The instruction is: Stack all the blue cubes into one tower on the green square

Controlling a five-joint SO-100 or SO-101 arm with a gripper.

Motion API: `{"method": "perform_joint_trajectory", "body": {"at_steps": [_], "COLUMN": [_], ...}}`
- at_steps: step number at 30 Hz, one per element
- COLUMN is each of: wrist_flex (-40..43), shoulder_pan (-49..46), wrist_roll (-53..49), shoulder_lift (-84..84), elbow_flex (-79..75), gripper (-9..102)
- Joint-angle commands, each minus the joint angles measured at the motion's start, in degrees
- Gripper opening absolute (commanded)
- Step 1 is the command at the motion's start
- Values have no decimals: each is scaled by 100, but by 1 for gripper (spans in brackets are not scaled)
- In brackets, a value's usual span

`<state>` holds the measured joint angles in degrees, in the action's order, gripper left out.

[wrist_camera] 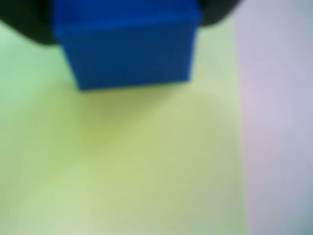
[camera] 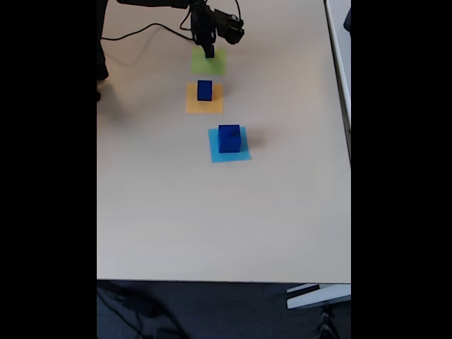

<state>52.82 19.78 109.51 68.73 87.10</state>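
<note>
In the wrist view a blue cube [wrist_camera: 129,51] sits at the top of the picture, between my gripper's [wrist_camera: 124,17] dark fingers [wrist_camera: 29,24], which are shut on its sides. It is over the green square [wrist_camera: 122,161]; the blur hides whether it touches the paper. The fixed view shows my gripper [camera: 208,51] at the far end of the table, over the far part of the green square [camera: 210,65]. A second blue cube [camera: 204,90] stands on an orange square [camera: 204,102]. A larger blue cube [camera: 229,138] stands on a light blue square [camera: 229,152].
The three paper squares lie in a line running from the arm toward the camera. A black cable [camera: 141,32] trails across the table at the far left. The table's front edge [camera: 226,280] is near the camera, and its right edge [camera: 341,85] runs alongside.
</note>
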Motion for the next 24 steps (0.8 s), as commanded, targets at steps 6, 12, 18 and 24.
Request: {"method": "perform_joint_trajectory", "body": {"at_steps": [6, 12, 18, 24], "wrist_flex": [97, 281, 571, 844], "shoulder_pan": [-44, -176, -501, -782], "wrist_roll": [-18, -193, -721, -1116], "shoulder_lift": [149, 308, 562, 659], "elbow_flex": [-79, -246, -756, -1327], "gripper": [6, 7, 8, 9]}}
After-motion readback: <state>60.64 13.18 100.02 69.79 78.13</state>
